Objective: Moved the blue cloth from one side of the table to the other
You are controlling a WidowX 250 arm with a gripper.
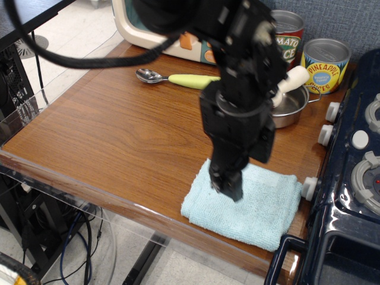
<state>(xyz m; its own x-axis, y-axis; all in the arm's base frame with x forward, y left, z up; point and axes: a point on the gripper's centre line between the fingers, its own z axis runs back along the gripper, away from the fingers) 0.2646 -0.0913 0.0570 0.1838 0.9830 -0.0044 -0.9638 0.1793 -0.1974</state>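
Note:
The pale blue cloth [261, 208] lies flat on the brown woodgrain table [113, 136] near its front right edge, beside the dark navy toy stove [350, 178]. My black gripper [228, 185] points down over the left middle of the cloth, its fingertips at or just above the fabric. The fingers look close together, but the frame does not show whether they are open or shut, or whether they touch the cloth. The arm hides part of the cloth's back edge.
A steel pan [291, 107] with a plush mushroom [291, 78] stands behind the arm. A tomato sauce can [288, 35] and a pineapple can [325, 58] stand at the back right. A spoon with a green handle [178, 78] lies at the back. A toy oven [148, 27] stands at the back left.

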